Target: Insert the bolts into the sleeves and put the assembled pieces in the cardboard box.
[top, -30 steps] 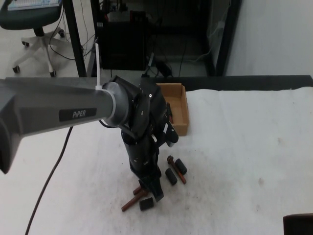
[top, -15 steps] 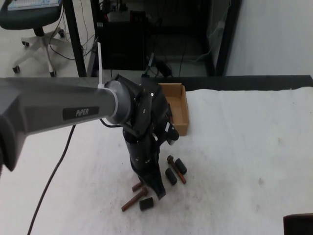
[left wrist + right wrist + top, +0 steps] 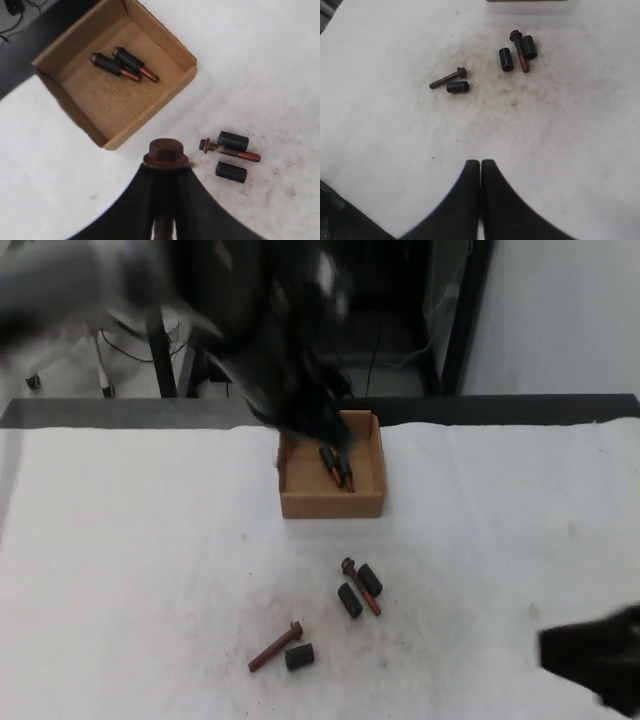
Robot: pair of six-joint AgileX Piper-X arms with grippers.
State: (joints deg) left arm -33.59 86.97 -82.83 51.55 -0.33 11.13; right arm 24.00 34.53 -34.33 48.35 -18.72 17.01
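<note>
The left gripper [image 3: 165,175] is clamped tight on a bolt [image 3: 166,151], whose hex head sticks out past the fingertips. It hangs over the white counter [image 3: 280,60], just beside the cardboard box [image 3: 150,112]. Two assembled pieces [image 3: 116,66] lie side by side inside the box. The right gripper [image 3: 480,170] has its fingers pressed together with nothing between them, over the counter. Farther out, a second bolt [image 3: 521,50] lies between two sleeves [image 3: 505,59]. Apart from those, a third bolt [image 3: 447,79] lies just beside a third sleeve [image 3: 457,87].
</note>
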